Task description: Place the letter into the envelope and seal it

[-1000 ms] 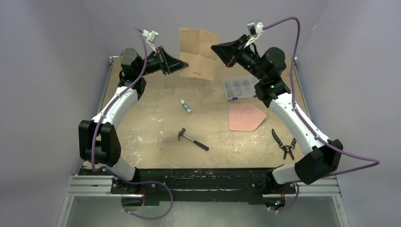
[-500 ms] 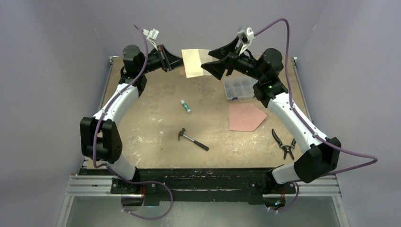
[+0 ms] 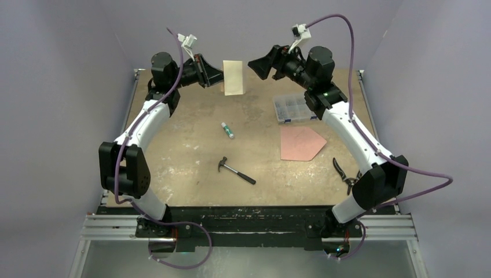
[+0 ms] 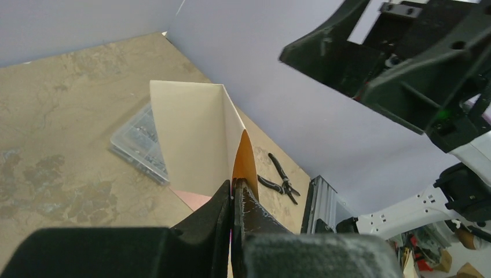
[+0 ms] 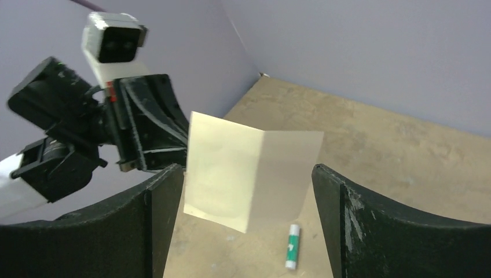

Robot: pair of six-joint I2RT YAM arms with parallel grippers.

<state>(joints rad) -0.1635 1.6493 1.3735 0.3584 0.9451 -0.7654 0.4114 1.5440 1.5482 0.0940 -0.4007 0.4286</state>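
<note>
One letter (image 3: 233,77) held aloft — pinched by closed left fingers (image 4: 233,198), right fingers (image 3: 257,62) wide apart — empty

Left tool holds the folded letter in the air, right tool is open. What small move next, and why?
Probably move the right tool to the folded letter in the air and close on it, to press the fold. The left tool is shut on the folded letter, held off the table, so the open, empty right tool looks free for that.
</note>
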